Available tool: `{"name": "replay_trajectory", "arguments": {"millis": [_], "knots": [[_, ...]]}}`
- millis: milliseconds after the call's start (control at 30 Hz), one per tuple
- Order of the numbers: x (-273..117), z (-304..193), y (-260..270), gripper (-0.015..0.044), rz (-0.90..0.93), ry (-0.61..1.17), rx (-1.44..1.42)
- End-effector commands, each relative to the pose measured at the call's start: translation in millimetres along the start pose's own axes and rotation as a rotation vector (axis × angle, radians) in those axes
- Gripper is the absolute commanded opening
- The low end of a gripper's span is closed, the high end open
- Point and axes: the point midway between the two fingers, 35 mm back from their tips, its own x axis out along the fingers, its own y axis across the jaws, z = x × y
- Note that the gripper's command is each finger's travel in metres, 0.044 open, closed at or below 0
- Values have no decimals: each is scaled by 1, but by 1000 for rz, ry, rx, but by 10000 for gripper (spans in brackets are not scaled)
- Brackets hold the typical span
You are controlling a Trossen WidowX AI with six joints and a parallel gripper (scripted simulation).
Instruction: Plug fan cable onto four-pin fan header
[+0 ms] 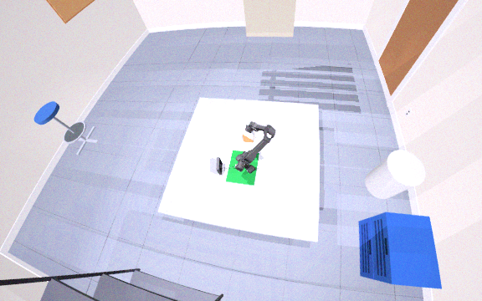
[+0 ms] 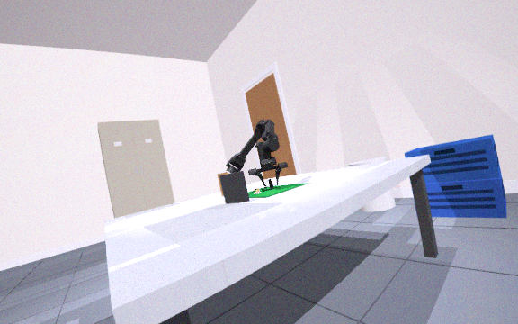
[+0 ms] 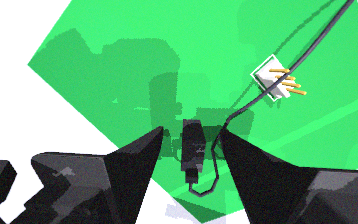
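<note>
The fan plug [image 3: 193,145] [image 2: 271,184] is a small black block over the green board [image 3: 215,30] [image 1: 241,179] [image 2: 286,189]. My gripper [image 3: 191,131] [image 2: 272,184] is open, its two fingertips on either side of the plug with a gap on each side. The white four-pin header [image 3: 271,79] [image 2: 257,192] is on the board, up and to the right of the plug in the wrist view, with gold pins bare. The dark cable [image 3: 316,49] loops from the plug's lower end and crosses the header in that view. In the top view the arm hides the plug.
The black fan [image 1: 219,165] [image 2: 235,188] stands on the white table [image 1: 287,201] [image 2: 187,243] beside the board. An orange piece [image 1: 247,138] [image 2: 221,185] lies near the arm's base. The cable runs between fan and plug.
</note>
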Motion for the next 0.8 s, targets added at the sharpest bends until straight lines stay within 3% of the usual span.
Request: {"name": "replay_trajectory", "arguments": {"millis": [0,200,333,467,767], "knots": [[0,0,0,151,0,0,-1],[0,0,0,0,0,0,-1],[-3,0,0,0,0,0,-1],[-47,1,0,0,0,3,4],[-49,6,-5,0,0,3,-47]]}}
